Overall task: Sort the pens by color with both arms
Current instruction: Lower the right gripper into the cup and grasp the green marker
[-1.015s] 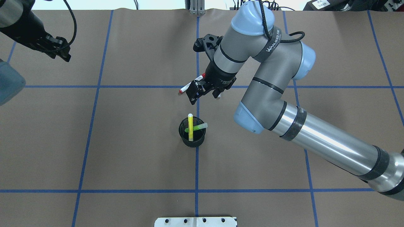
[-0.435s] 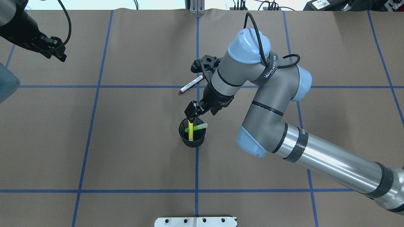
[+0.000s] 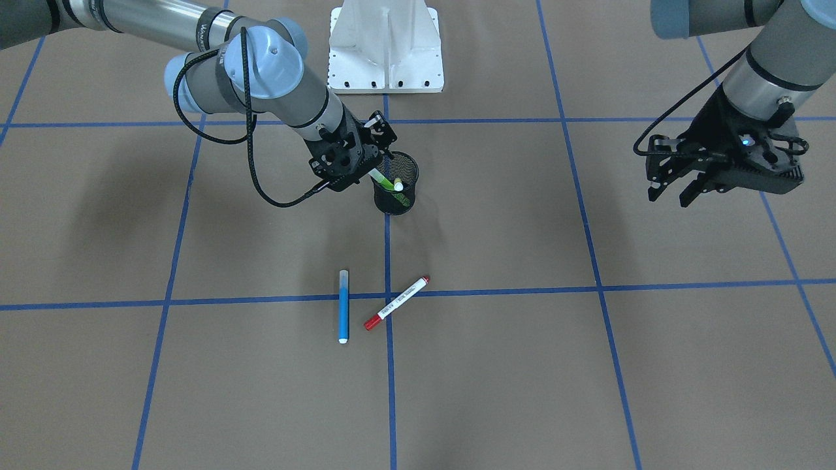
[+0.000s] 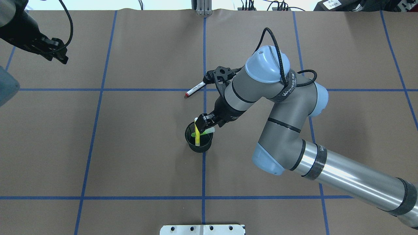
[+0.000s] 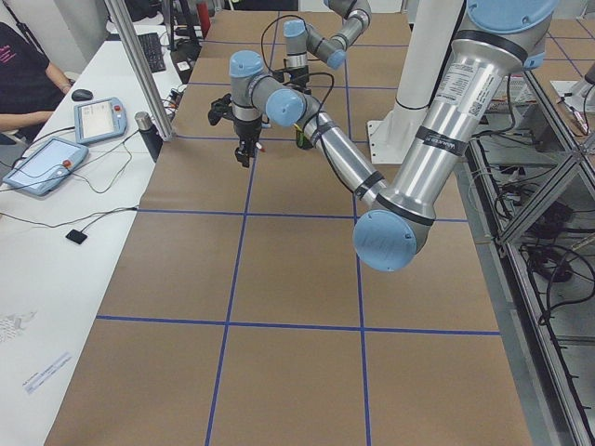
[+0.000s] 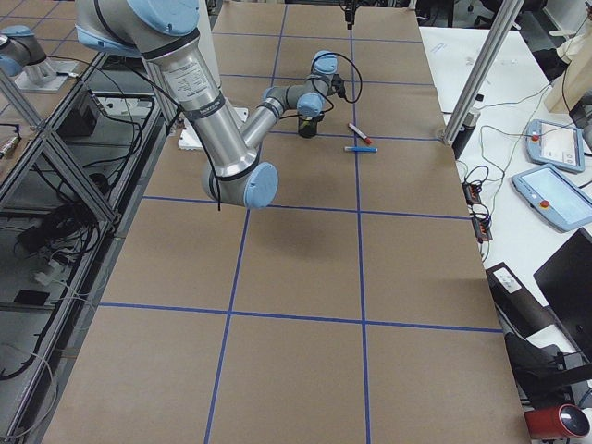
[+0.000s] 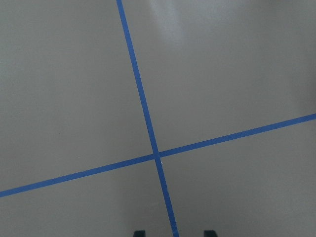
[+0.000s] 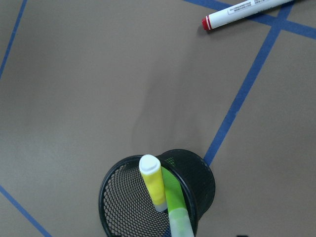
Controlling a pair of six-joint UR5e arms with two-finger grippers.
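A black mesh cup [image 4: 198, 148] holds a yellow pen [image 4: 197, 136] and a green pen [image 4: 207, 131] that lean across each other; the right wrist view shows the yellow pen [image 8: 153, 181] and green pen [image 8: 176, 207] from close above. My right gripper [image 4: 206, 123] hovers open at the cup's far rim with nothing in it. On the table beyond the cup lie a blue pen [image 3: 343, 305] and a white pen with a red cap [image 3: 397, 303]. The arm hides the blue one from overhead. My left gripper [image 3: 669, 190] hangs open and empty far off at the left.
Blue tape lines [image 4: 203, 176] split the brown table cover into squares. The white metal base [image 3: 386, 46] stands at the robot's edge. In the exterior left view a person [image 5: 23, 79] sits at a side table [image 5: 56, 223] with tablets.
My right gripper has swung from above the red-capped pen back toward the robot to the cup's rim, still open. The left gripper drifted slightly farther left.
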